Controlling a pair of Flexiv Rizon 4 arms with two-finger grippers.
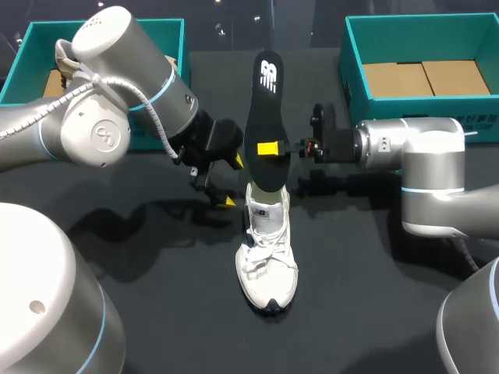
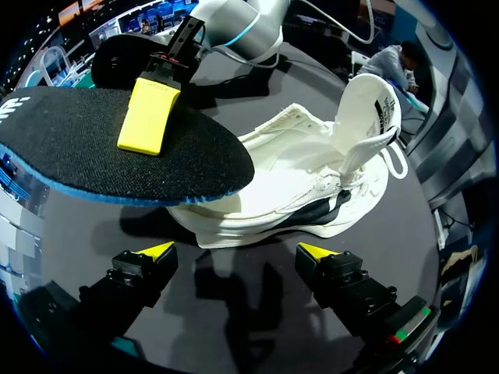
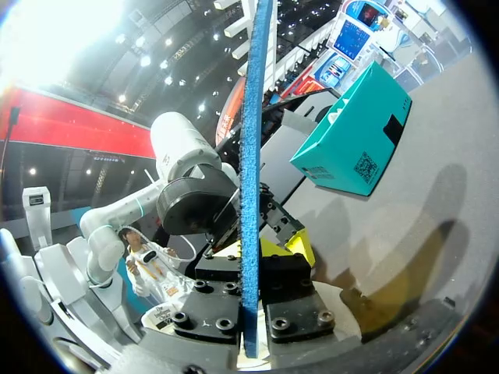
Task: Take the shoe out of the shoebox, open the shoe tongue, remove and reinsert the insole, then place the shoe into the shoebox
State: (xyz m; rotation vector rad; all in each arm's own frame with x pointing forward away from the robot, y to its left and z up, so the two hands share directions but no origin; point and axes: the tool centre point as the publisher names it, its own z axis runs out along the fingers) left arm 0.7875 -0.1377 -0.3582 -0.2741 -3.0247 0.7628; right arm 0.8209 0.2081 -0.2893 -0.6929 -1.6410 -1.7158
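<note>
Standing near the desk (image 1: 179, 312), I saw the white shoe (image 1: 267, 249) resting on its sole, toe pointing toward the robot's base. Its tongue (image 2: 366, 101) was lifted up off the opening.

The black insole (image 1: 263, 101) was out of the shoe. It was held in the air just above the heel end and stretched away past it, flat side up. The right end effector (image 1: 269, 148) came in from the shoe's right and was clamped on the insole nearer the end over the shoe. One yellow pad (image 2: 148, 113) pressed on the top face and the other finger sat on the underside. From that arm's wrist the insole showed edge-on, a thin blue-sided strip between the two fingers.

The left end effector (image 2: 238, 253) hung to the left of the shoe's heel, close beside it but not touching. Its fingers (image 2: 160, 251) were spread apart with nothing between them and pointed at the shoe's side.

A teal shoebox (image 1: 355, 70) sat well beyond the shoe to its right, open, with brown cardboard inside. Another teal box (image 1: 35, 54) sat well beyond the shoe to its left, partly hidden behind the left arm.
</note>
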